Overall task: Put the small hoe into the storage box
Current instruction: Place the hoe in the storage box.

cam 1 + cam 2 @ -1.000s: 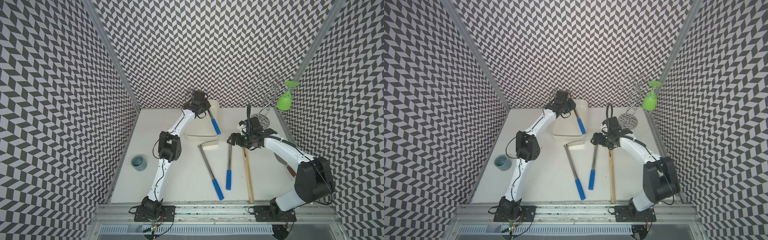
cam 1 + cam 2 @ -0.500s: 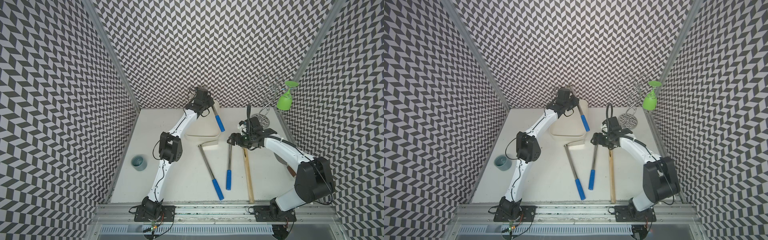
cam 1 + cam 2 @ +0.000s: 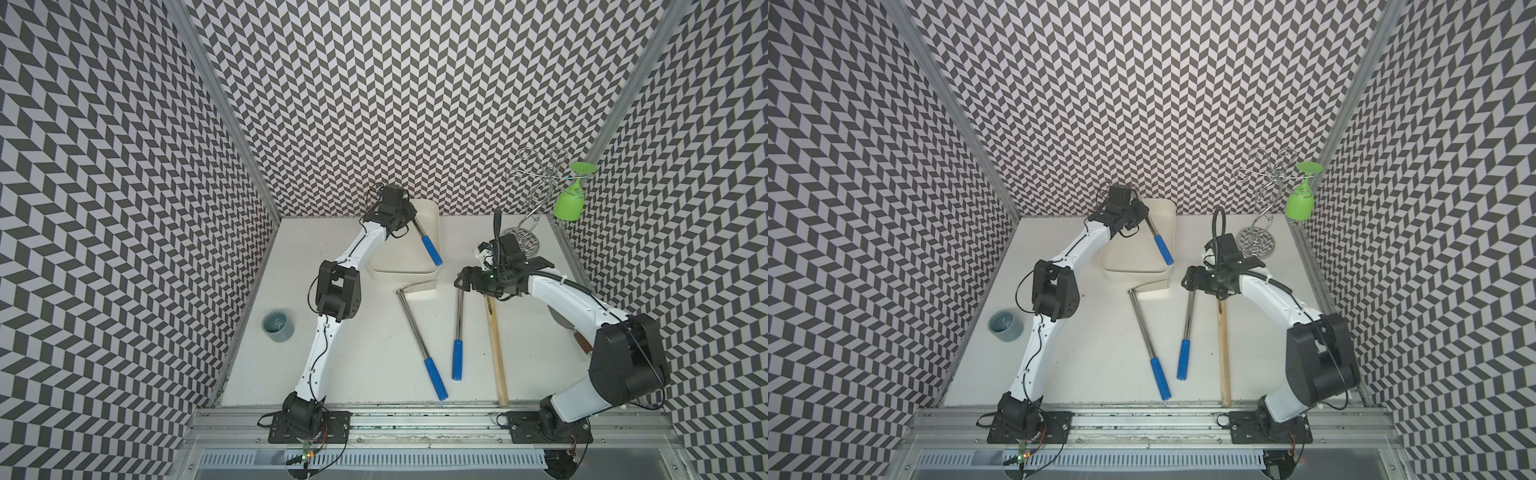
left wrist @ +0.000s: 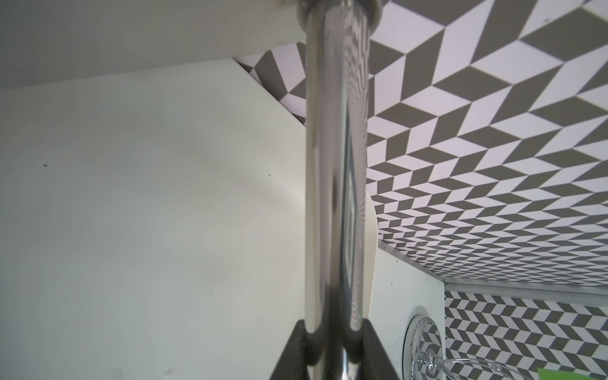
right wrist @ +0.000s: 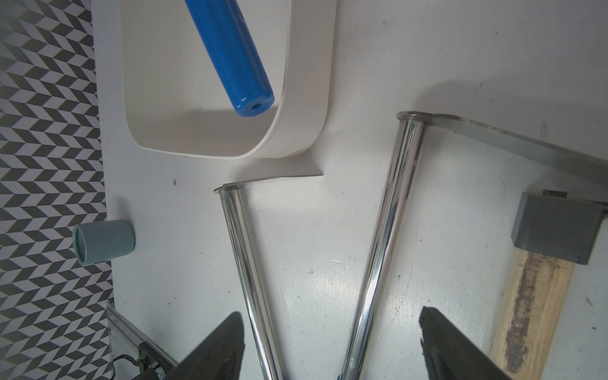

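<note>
Since half a second ago my left gripper (image 3: 406,217) and its load have shifted slightly back toward me; the right arm has not budged. That gripper is clamped narrow on the chrome shaft of the small hoe (image 3: 430,249). The hoe's blue grip slants toward 5 o'clock over the storage box (image 3: 399,275) at 12 o'clock, and its head is hidden.

Counting outward from 6 o'clock on the table (image 3: 353,365):
- two similar blue-gripped tools, both with angled blades
- one wooden-handled tool (image 3: 496,345) at 5
- one cup (image 3: 277,326) at 8
- one wire rack (image 3: 530,243) with one green glass (image 3: 569,203) at 1

The right gripper (image 3: 463,282), jaws wide, hovers over the right blue-gripped tool's head, its arm folded with the elbow at 4. The left arm stretches from 7 to 12.
</note>
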Available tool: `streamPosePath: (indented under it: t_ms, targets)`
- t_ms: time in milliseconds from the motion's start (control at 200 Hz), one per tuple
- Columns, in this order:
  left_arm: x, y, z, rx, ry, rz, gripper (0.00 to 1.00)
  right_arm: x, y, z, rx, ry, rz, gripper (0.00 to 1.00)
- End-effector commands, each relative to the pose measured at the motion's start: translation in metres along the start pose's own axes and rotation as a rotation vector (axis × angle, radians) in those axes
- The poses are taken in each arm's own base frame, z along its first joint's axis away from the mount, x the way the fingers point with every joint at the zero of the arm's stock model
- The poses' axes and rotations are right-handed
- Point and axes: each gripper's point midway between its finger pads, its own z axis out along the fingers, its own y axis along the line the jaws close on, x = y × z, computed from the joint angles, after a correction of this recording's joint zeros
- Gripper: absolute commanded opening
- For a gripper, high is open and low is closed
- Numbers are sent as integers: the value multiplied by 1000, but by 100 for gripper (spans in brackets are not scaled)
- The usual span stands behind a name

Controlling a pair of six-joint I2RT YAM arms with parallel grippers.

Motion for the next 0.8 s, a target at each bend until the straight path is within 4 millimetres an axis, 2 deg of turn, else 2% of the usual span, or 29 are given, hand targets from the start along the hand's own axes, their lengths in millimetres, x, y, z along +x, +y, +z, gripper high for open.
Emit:
streamPosePath:
  t_ms: [0, 160, 736, 796]
  targets:
    - [-14, -14, 2, 89, -25, -27, 0, -10, 10, -8, -15, -39, -32, 84]
    - [-12, 1, 11, 78, -8, -63, 0, -9, 9, -7, -14, -37, -31, 84]
    - [6, 35, 38, 31, 16, -80, 0, -6, 7, -4, -14, -25, -25, 84]
    - [9, 38, 41, 27, 20, -83, 3, -6, 8, -4, -13, -24, -27, 84]
